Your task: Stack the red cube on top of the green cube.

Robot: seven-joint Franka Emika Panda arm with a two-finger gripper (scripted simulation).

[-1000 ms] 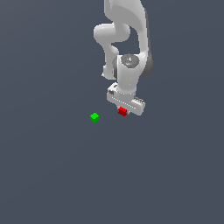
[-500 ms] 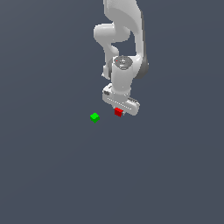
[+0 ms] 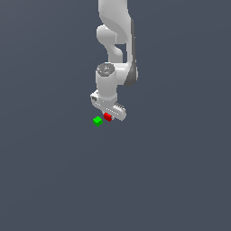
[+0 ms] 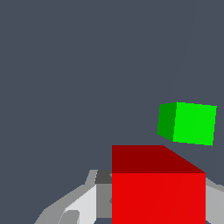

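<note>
Wrist view, red cube (image 4: 158, 197) gripped, green cube (image 4: 188, 123) near

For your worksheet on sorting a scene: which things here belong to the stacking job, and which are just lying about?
Belong to the job:
red cube, held in the gripper
green cube, on the floor

Just lying about:
nothing else visible

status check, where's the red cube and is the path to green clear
Gripper shut on the red cube, jaws either side of it. Green cube alone on the floor, just to the exterior view's left, not yet under red. Nothing seen between them.
</note>
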